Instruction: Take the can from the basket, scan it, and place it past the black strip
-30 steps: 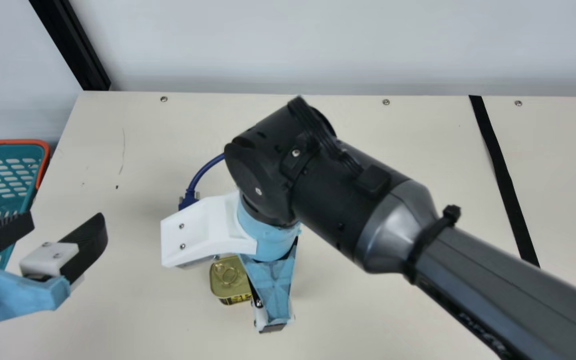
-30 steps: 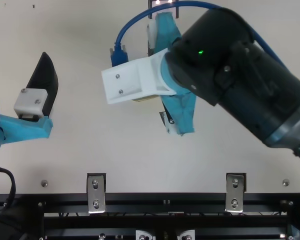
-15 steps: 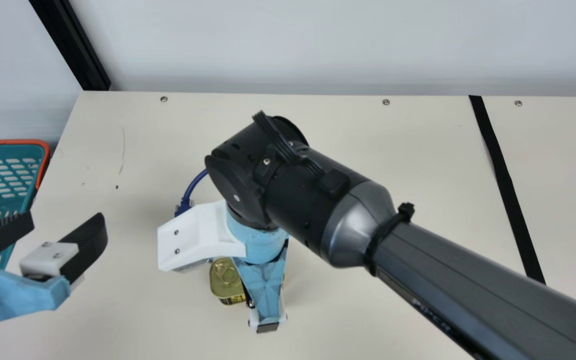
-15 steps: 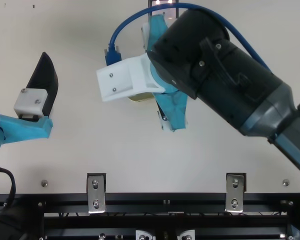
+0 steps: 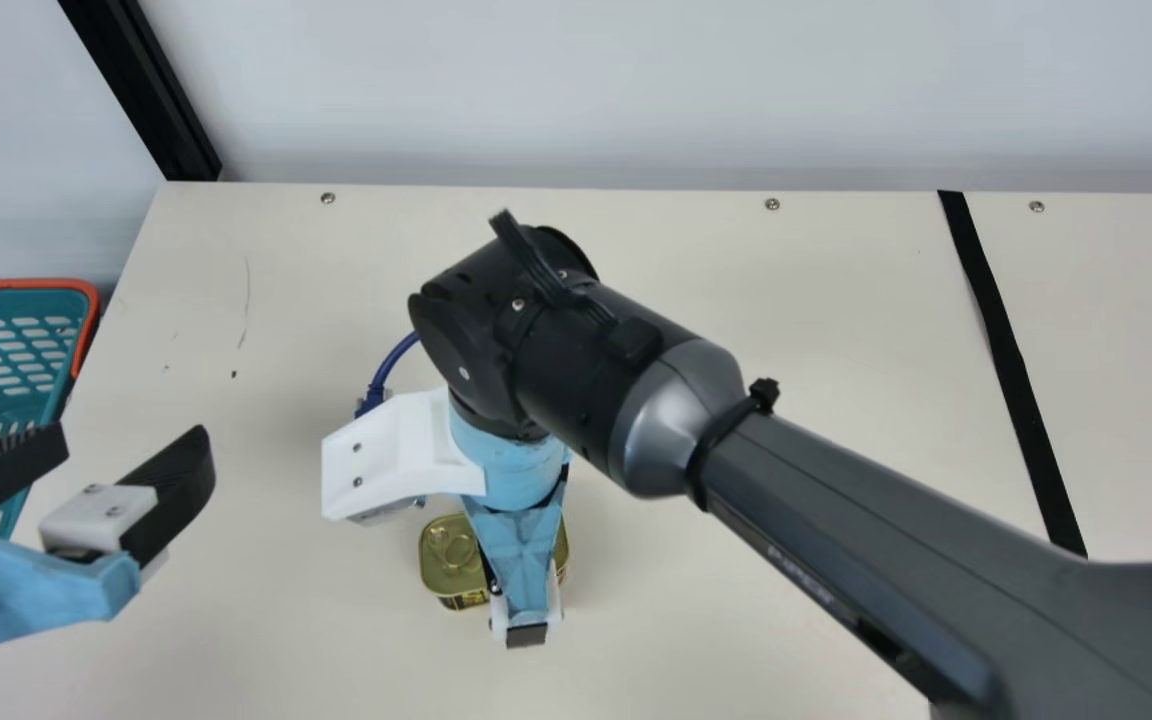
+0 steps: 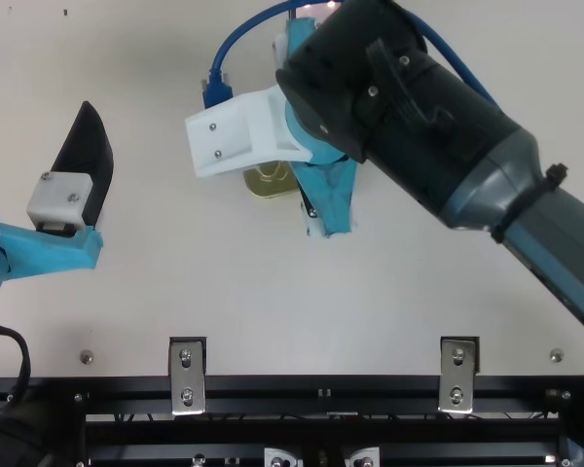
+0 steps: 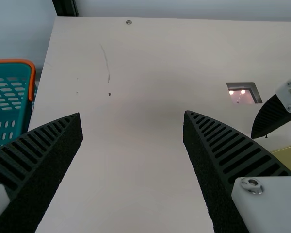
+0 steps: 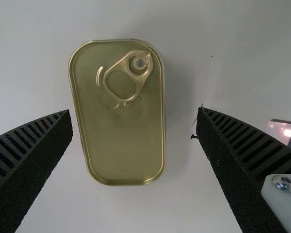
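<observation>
Right pincer (image 8: pixel 135 112) wide open, empty, above can (image 8: pixel 123 145) on desk (image 5: pixel 286 620); likely pre-scan pickup. Next: centre, lower, close. Left pincer (image 7: pixel 133 115) wide open, empty.

I record my left gripper (image 5: pixel 134 440) at the main view's left, its 2 ribbed fingers (image 7: pixel 233 148) wide apart; my right arm (image 5: pixel 856 510) slants in from the lower right, wrist (image 5: pixel 471 350) bent; my right gripper (image 5: pixel 521 560) points down, its 2 fingers (image 8: pixel 242 150) well parted.
</observation>
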Action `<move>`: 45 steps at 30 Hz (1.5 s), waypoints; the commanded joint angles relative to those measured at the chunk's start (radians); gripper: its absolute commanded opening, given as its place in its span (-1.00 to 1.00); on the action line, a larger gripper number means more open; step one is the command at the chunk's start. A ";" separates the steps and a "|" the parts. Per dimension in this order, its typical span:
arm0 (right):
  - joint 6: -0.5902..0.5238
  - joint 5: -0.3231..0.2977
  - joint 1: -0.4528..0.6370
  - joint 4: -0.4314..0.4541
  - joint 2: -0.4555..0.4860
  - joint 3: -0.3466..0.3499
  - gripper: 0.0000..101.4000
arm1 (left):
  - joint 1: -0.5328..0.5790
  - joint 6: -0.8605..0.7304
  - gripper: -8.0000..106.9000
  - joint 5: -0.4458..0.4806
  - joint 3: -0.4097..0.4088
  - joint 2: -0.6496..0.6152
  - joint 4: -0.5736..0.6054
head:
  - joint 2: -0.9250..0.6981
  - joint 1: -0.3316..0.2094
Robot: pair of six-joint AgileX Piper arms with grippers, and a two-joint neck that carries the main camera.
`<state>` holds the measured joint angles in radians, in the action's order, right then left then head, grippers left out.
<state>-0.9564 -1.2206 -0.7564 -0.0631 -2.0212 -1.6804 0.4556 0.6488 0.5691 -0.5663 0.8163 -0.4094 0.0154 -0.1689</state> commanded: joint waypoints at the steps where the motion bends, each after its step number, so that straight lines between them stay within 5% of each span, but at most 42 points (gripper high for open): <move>1: 0.000 0.001 0.001 -0.006 -0.007 -0.005 1.00 | 0.000 0.000 0.71 0.000 0.000 0.000 0.000 | 0.002 0.014; 5: 0.001 0.001 0.008 -0.019 -0.023 -0.015 1.00 | 0.000 0.000 0.71 0.000 0.000 0.000 0.000 | 0.002 0.014; 6: 0.001 0.001 0.010 -0.024 -0.026 -0.016 0.36 | 0.000 0.000 0.71 0.000 0.000 0.000 0.000 | 0.002 0.014; 7: 0.002 0.001 0.013 -0.028 -0.029 -0.018 -0.59 | 0.000 0.000 0.71 0.000 0.000 0.000 0.000 | 0.002 0.014; 8: 0.002 0.001 0.015 -0.032 -0.032 -0.020 -1.00 | 0.000 0.000 0.71 0.000 0.000 0.000 0.000 | 0.002 0.014; 19: 0.019 0.001 0.071 -0.107 -0.018 -0.090 -1.00 | 0.000 0.000 0.71 0.000 0.000 0.000 0.000 | 0.002 0.014; 29: 0.047 0.005 0.214 -0.316 0.036 -0.261 -1.00 | 0.000 0.000 0.71 0.000 0.000 0.000 0.000 | 0.002 0.014; 36: -0.020 0.142 0.314 -0.526 0.109 -0.157 -1.00 | 0.000 0.000 0.71 0.000 0.000 0.000 0.000 | 0.002 0.014; 45: -0.286 0.294 0.442 -0.976 0.206 0.090 -1.00 | 0.000 0.000 0.71 0.000 0.000 0.000 0.000 | 0.002 0.014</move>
<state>-1.1497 -0.9369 -0.3318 -0.8370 -1.8219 -1.6602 0.4556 0.6488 0.5691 -0.5663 0.8163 -0.4094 0.0154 -0.1689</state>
